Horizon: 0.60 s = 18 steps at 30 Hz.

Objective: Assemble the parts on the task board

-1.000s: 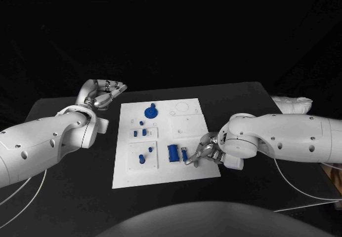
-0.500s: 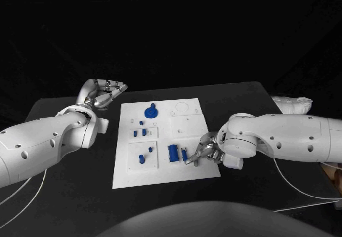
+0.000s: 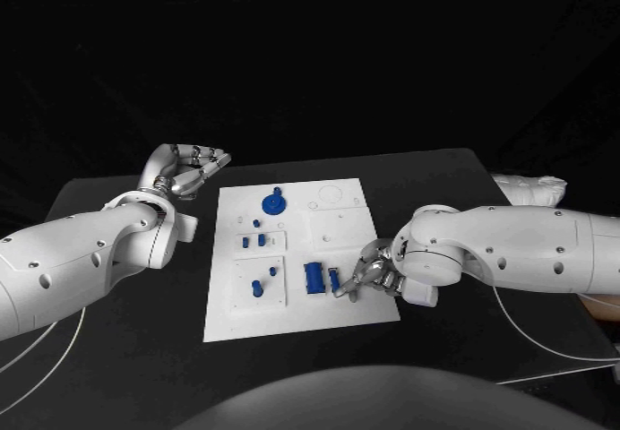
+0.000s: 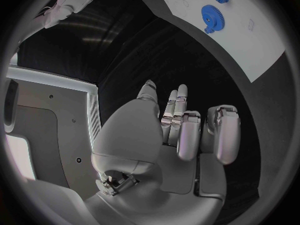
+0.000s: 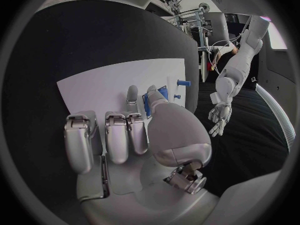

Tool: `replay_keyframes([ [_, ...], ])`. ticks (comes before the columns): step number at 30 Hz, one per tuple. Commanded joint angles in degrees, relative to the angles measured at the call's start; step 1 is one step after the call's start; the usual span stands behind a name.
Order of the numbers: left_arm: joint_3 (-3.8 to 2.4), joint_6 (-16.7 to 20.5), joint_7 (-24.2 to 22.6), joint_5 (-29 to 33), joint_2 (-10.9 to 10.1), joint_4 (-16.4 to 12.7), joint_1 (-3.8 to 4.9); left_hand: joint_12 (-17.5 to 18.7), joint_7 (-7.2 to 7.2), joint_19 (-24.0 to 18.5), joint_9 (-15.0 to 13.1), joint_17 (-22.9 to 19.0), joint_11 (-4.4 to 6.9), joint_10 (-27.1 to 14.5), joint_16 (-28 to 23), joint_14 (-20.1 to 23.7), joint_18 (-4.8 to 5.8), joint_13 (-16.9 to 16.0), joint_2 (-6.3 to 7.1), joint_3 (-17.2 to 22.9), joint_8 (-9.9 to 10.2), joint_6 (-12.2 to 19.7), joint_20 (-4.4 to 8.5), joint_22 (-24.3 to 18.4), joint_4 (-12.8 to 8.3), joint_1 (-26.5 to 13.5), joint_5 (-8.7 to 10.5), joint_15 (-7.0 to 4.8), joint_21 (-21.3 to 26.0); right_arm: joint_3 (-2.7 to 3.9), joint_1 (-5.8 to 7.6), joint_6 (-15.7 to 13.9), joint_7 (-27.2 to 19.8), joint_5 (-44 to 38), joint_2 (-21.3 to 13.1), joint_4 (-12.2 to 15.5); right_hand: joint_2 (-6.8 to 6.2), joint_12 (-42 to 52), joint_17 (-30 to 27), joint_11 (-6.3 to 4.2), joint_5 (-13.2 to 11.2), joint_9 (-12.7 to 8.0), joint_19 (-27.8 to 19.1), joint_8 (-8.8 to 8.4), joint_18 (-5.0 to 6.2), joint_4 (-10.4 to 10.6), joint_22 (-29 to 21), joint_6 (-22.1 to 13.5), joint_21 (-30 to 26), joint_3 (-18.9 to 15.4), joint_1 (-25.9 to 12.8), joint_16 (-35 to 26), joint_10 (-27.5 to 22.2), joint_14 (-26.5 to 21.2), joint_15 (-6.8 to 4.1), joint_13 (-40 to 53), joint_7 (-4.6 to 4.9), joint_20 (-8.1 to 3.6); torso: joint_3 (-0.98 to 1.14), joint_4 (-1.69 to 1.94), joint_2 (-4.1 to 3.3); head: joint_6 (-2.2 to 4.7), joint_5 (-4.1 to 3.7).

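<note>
At the centre of the black table (image 3: 116, 202) lies the white rectangular task board (image 3: 339, 309), and the action sits at its five o'clock corner. A blue rectangular block (image 3: 313, 277) rests there, and right beside it a small slim blue part (image 3: 335, 281) is touched by the fingertips of the right silver hand (image 3: 371, 274). Whether that part is pinched or only pressed, I cannot tell; the right wrist view shows the thumb and one finger reaching onto the board while the other fingers curl back.

Progress, by my reading: partway. A blue toothed gear (image 3: 272, 202) stands at the board's twelve o'clock end, with a tiny blue piece just below it. Two short blue pegs (image 3: 256, 240) sit in a recessed plate at nine o'clock, and another blue peg (image 3: 256, 288) stands in the plate at seven o'clock. The round and square recesses toward one and two o'clock look unfilled, so work remains there.

Off the board at ten o'clock, the left silver hand (image 3: 189, 167) hovers above the table, fingers loosely curled, holding nothing. A crumpled white cloth (image 3: 534, 189) lies at the table's three o'clock edge, well apart. The right hand blocks part of the board itself.
</note>
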State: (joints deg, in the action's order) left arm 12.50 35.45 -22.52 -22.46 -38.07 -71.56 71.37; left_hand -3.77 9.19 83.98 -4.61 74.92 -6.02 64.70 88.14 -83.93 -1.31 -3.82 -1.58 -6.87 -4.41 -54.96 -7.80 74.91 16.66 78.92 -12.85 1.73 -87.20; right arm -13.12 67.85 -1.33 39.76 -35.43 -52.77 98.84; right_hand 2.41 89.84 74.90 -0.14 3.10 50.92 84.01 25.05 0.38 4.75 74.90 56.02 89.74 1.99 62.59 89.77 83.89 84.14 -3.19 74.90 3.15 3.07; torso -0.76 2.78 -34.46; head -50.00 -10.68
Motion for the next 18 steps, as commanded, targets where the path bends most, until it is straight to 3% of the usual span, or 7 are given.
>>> replay_keyframes([
  [1, -0.04, -0.74, -0.36, -0.20, 0.10, -0.12, 0.03, -0.11, -0.16, 3.53, -0.09, 12.27, 0.27, 0.23, -0.08, -4.80, 0.48, -0.06, -0.39, -0.24, -0.28, -0.42, -0.24, 14.01, 0.04, 0.07, -0.21, 0.16, 0.38, -0.02, -0.05, -0.05, 0.60, -0.46, 0.16, -0.10, 0.64, 0.16, 15.10, -0.48, -0.07, 0.08, 5.99, 0.39, -0.38, -0.05, 15.10, 0.06, 0.26, 0.33, 0.01, 0.23, 6.11, 5.86, -0.38, 15.10, -0.28, -0.24, 0.01, 0.02, -0.02, 0.00, 0.04],
  [18, -0.04, -0.71, -0.33, -0.20, 0.03, -0.16, 0.03, -0.11, -0.16, 3.53, -0.09, 12.27, 0.27, 0.23, -0.08, -4.80, 0.48, -0.06, -0.39, -0.24, -0.28, -0.42, -0.24, 14.01, 0.04, 0.07, -0.21, 0.16, 0.38, -0.02, -0.05, -0.77, 0.48, -0.50, 0.34, -0.51, 1.05, 0.16, 15.10, -0.58, -0.10, 0.39, 5.99, 0.44, -0.38, -0.20, 15.10, 0.07, 0.26, 0.51, 0.46, 0.23, 6.11, 5.86, -0.46, 15.10, -0.39, -0.32, -0.01, 0.00, 0.06, 0.00, 0.06],
])
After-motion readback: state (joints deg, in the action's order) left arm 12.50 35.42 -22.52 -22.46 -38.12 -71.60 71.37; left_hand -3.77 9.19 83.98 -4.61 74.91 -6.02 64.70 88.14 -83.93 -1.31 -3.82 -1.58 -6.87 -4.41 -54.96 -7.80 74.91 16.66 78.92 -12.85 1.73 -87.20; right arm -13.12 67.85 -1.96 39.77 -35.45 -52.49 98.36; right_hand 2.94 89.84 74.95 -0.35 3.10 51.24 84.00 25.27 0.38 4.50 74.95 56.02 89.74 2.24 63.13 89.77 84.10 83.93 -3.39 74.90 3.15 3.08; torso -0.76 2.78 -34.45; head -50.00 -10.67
